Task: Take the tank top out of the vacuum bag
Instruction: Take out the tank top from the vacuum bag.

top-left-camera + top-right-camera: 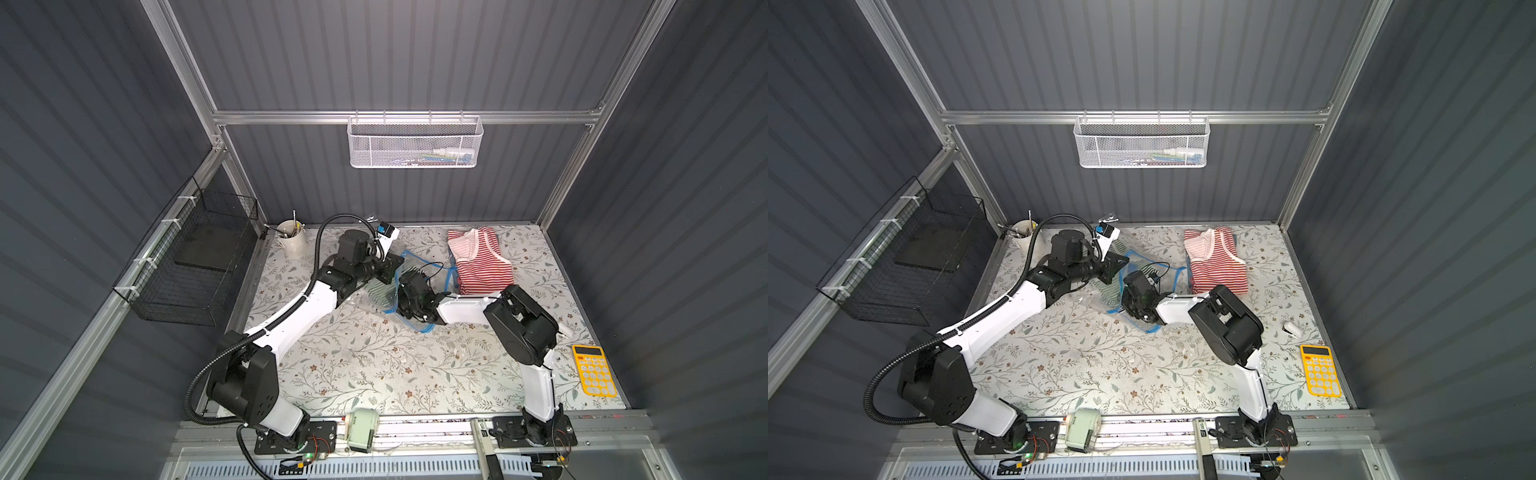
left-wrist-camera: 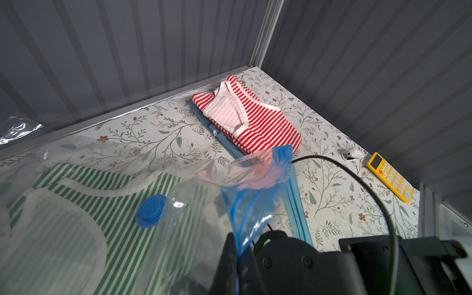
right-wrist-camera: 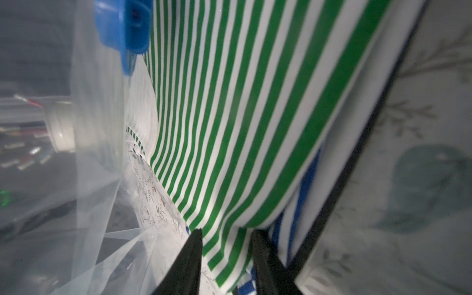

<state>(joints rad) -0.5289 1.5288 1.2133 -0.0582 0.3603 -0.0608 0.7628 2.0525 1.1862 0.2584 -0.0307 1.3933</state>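
Right gripper jaws narrowly parted, around the edge of the green-striped tank top inside the vacuum bag; left gripper jaws closed, seemingly pinching that bag's film.

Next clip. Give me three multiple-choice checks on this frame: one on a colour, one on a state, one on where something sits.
1. What colour is the vacuum bag's valve cap?
A. Red. B. Yellow. C. Blue.
2. The green-striped tank top is:
A. inside the bag. B. fully out of the bag. C. lying on top of the bag.
3. Where is the yellow calculator?
A. Inside the bag. B. On the table, on the right arm's side. C. Lying on the tank top.

Answers: 1 C, the round cap shows blue in both wrist views. 2 A, clear plastic covers it in the left wrist view. 3 B, it lies flat near the table's edge beyond the right arm in both top views.
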